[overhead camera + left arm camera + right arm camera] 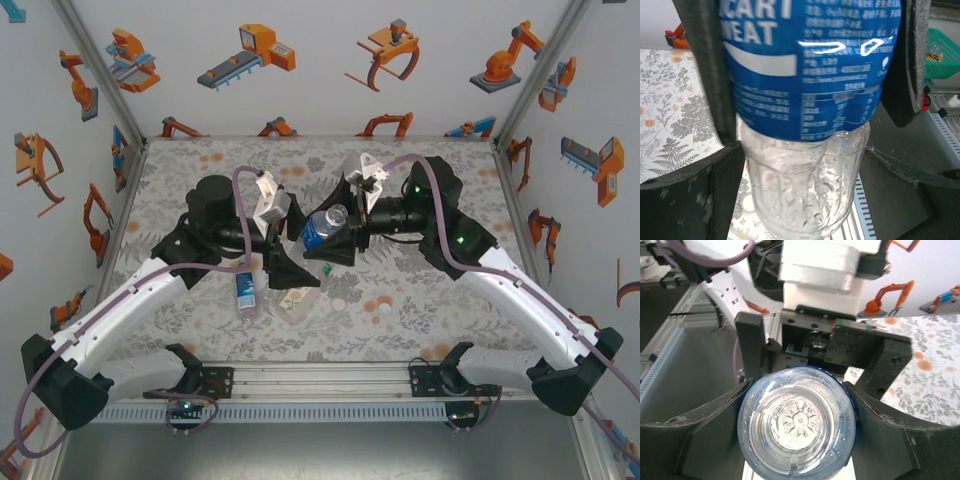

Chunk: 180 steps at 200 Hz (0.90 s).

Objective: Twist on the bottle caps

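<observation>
Bottle [325, 228] caught between two claws
Right claw [798, 401] clamps its labelled part; left claw [810, 70] flanks its clear end, grip unclear — an uneven squeeze there could twist it loose.

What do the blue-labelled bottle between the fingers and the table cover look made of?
The bottle looks like clear, thin, glossy plastic: its ribbed wall is see-through, with droplets on it. Its label is shiny printed film with glare streaks. The table cover is a matte floral print, likely cloth or paper; unclear which.
</observation>
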Motion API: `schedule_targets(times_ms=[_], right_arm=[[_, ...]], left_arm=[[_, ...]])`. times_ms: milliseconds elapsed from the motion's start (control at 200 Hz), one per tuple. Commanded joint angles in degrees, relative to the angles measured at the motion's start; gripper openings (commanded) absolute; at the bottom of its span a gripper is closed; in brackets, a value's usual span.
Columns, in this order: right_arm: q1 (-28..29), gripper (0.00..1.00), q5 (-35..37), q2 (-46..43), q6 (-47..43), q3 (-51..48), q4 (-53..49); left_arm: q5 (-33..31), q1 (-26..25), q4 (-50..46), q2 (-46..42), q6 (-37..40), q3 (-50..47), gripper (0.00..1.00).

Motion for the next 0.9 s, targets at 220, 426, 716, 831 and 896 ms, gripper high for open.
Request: schedule_targets(times_ms=[220, 426, 716, 831, 896], right_arm=[[1.60, 0.00, 7.90, 0.42, -1.67, 1.79, -3.54], [2.25, 0.00, 6.54, 0.38, -1.86, 1.04, -1.59], [2.33, 0.00, 6.97, 0.30, -1.82, 1.65, -1.85], [2.35, 0.00, 7.23, 0.43, -1.65, 1.81, -1.85], [2.31, 0.00, 7.58, 0.40, -1.58, 1.92, -1.93]], left_arm=[[-7.91, -1.64, 6.58, -1.26, -1.40, -0.37, 0.74], [-7.42, -1.69, 6.69, -1.83, -1.25, -1.25, 0.70], [-6.22, -1.64, 6.30, -2.30, -0.40, -1.45, 0.63], [-5.38, -1.68, 6.03, -1.78, -0.20, -1.12, 0.62], [-5.29, -1.64, 6.12, -1.61, -0.07, -1.08, 0.66]])
